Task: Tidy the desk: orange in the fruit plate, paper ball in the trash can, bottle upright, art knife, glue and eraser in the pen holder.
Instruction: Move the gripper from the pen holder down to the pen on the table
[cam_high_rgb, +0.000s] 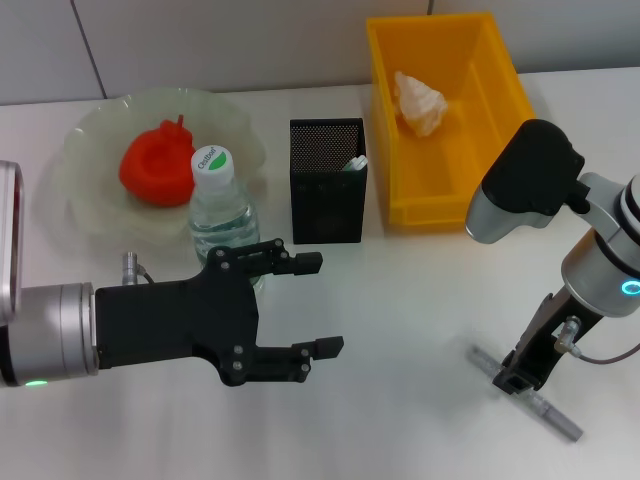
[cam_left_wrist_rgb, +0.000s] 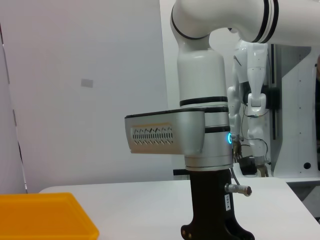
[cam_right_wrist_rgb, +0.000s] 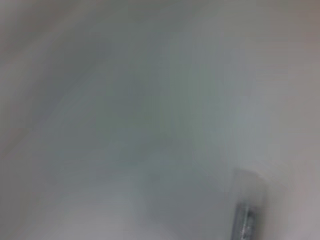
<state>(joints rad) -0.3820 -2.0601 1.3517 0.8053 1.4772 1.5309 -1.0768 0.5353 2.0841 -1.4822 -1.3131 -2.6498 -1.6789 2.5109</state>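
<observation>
Down at the counter (cam_high_rgb: 400, 300), our right hand (cam_high_rgb: 522, 376) sits on the grey art knife (cam_high_rgb: 530, 394), which lies flat beneath it; whether its fingers are clamped or apart we cannot tell. Our left hand (cam_high_rgb: 318, 305) hovers with fingers spread apart, the upright water bottle (cam_high_rgb: 220, 205) just behind it, the green fruit plate (cam_high_rgb: 90, 205) with its red fruit (cam_high_rgb: 155, 165) beyond, and the black mesh pen holder (cam_high_rgb: 327, 180) and the yellow bin (cam_high_rgb: 445, 115) holding a paper ball (cam_high_rgb: 420, 102) farther off.
</observation>
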